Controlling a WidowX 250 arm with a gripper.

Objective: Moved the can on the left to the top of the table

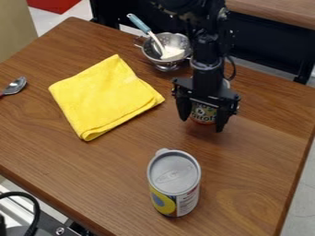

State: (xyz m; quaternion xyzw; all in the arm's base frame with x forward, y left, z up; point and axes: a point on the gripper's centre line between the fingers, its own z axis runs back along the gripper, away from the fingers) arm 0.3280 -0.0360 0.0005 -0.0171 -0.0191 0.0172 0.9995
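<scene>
The task looks to be at its release stage: the labelled can (204, 113) stands upright on the far part of the worktop (117, 166), partly hidden behind the end effector (201, 124). The latter points down, fingers spread, apparently not pinching. Next it likely needs a straight lift without tipping the can. The second can (174, 179) stands nearer the camera.
</scene>
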